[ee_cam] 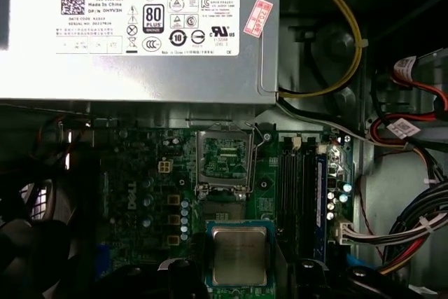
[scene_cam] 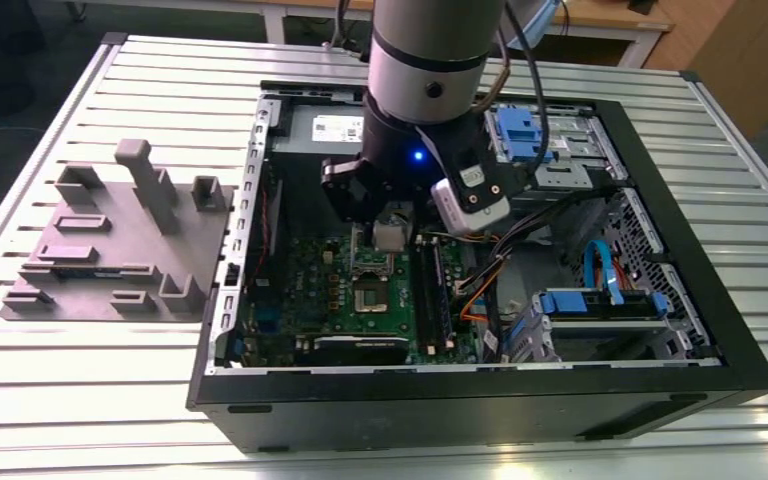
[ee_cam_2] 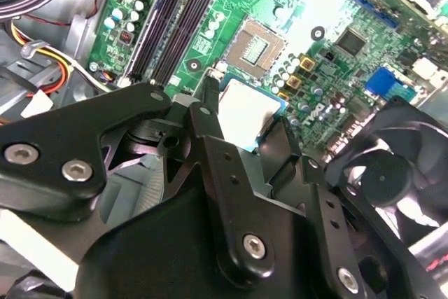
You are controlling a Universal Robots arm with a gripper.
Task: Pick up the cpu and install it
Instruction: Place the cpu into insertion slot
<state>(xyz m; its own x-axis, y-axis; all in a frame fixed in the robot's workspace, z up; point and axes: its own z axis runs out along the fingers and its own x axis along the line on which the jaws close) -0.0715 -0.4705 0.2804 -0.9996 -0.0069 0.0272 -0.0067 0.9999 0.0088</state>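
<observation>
The cpu (ee_cam: 239, 255), a small square chip with a silver-grey top, hangs above the green motherboard (ee_cam: 147, 194) inside the open computer case (scene_cam: 464, 400). My gripper (ee_cam: 239, 274) is shut on it, one black finger on each side. In the second wrist view the cpu (ee_cam_2: 245, 110) sits between the fingers (ee_cam_2: 204, 113) of the gripper (ee_cam_2: 246, 118), a short way from the open square socket (ee_cam_2: 260, 47). That metal-framed socket (ee_cam: 224, 161) lies just beyond the chip. In the exterior view the cpu (scene_cam: 388, 235) shows under the gripper (scene_cam: 391, 228), above the socket (scene_cam: 371, 296).
A grey plastic block tray (scene_cam: 117, 250) stands on the slatted table at the exterior view's left. Inside the case are the labelled power supply (ee_cam: 133, 26), memory slots (ee_cam: 301, 187), a black fan (ee_cam_2: 392, 173), loose cables (ee_cam: 413, 229) and blue drive brackets (scene_cam: 528, 130).
</observation>
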